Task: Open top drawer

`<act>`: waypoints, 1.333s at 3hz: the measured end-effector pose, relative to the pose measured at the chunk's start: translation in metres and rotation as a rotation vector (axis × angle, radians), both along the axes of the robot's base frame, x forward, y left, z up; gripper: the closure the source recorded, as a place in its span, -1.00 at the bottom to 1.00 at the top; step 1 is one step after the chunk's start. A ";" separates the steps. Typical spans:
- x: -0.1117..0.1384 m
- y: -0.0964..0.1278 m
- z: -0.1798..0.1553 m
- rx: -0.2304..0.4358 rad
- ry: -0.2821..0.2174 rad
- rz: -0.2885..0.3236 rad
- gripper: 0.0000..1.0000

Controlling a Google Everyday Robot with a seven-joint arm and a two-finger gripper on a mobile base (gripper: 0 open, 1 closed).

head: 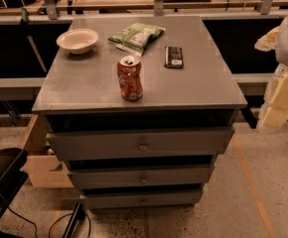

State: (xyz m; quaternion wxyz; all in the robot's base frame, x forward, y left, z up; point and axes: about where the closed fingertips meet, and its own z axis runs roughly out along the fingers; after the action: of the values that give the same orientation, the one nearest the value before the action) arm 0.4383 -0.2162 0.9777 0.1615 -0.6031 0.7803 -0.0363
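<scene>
The top drawer (99, 144) is the widest of three matte grey drawers under the grey cabinet top (84, 90). Its flat front has a small round metal knob (142, 146) at centre. A dark gap shows between its front and the cabinet top. My gripper (277, 108), cream-coloured, hangs at the right edge of the view. It is higher than the cabinet top's front edge, well to the right of the knob and apart from the cabinet.
On the cabinet top stand a dented red soda can (129, 78), a white bowl (77, 40), a green chip bag (136, 35) and a dark snack bar (173, 56). Two narrower drawers (109, 176) sit below. A dark object (0, 182) and cables lie at lower left.
</scene>
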 end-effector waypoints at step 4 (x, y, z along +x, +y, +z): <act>-0.021 0.025 -0.121 -0.014 -0.099 0.147 -1.00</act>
State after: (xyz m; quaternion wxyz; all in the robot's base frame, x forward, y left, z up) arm 0.4176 -0.1913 0.8565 0.1978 -0.6574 0.7247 -0.0595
